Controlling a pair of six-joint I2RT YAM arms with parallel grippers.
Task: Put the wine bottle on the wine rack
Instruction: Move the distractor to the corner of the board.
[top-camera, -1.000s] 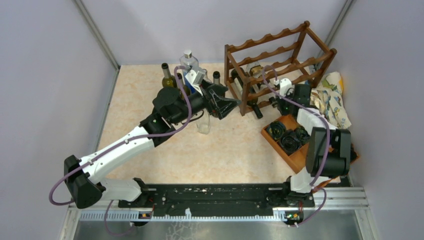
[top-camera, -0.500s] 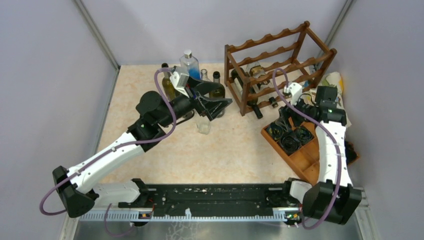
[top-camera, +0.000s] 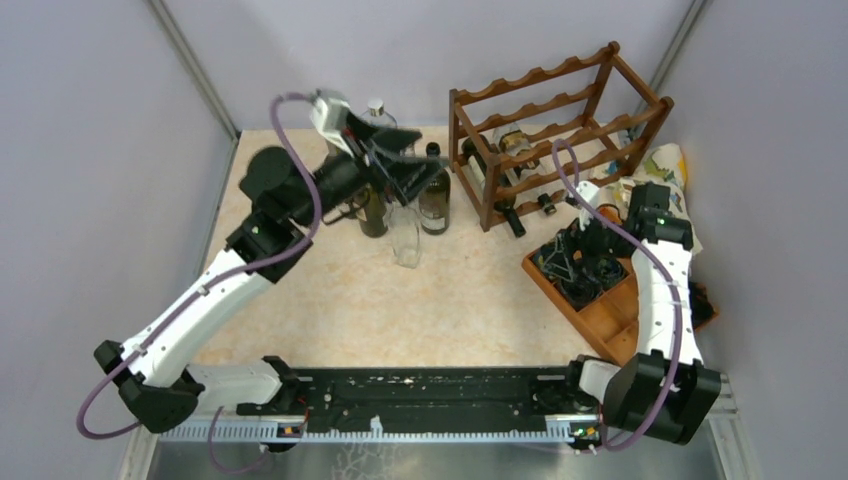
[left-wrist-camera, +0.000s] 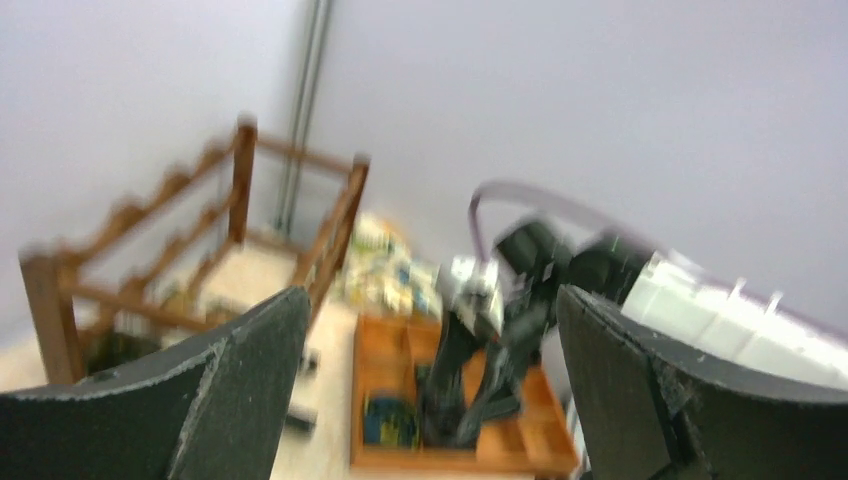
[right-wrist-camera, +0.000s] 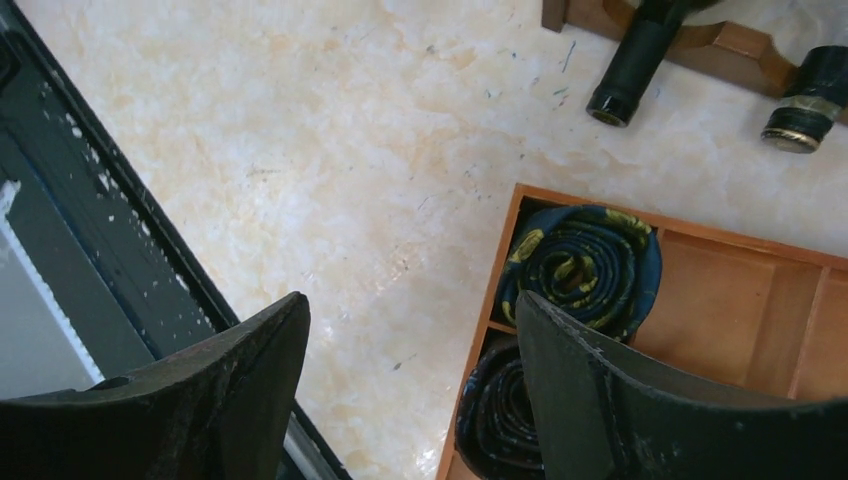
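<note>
The wine rack (top-camera: 560, 120) of dark reddish wood stands at the back right, with two bottles lying in its lower tiers, necks (right-wrist-camera: 625, 75) pointing out. It shows blurred in the left wrist view as the wine rack (left-wrist-camera: 200, 230). A dark wine bottle (top-camera: 434, 195) stands upright left of it, beside an olive bottle (top-camera: 373, 212) and a clear glass bottle (top-camera: 405, 242). My left gripper (top-camera: 410, 158) (left-wrist-camera: 430, 310) hovers open above these bottles, holding nothing. My right gripper (top-camera: 568, 262) (right-wrist-camera: 410, 310) is open over the near left edge of the wooden tray (right-wrist-camera: 740, 300).
Rolled dark ties (right-wrist-camera: 585, 265) fill some of the tray's compartments (top-camera: 600, 310). A patterned cloth (top-camera: 665, 190) lies right of the rack. A clear bottle with a white cap (top-camera: 375, 108) stands at the back. Grey walls close in on three sides.
My right gripper has opened and pulled back from the rack to above the tray. My left arm has risen higher over the standing bottles.
</note>
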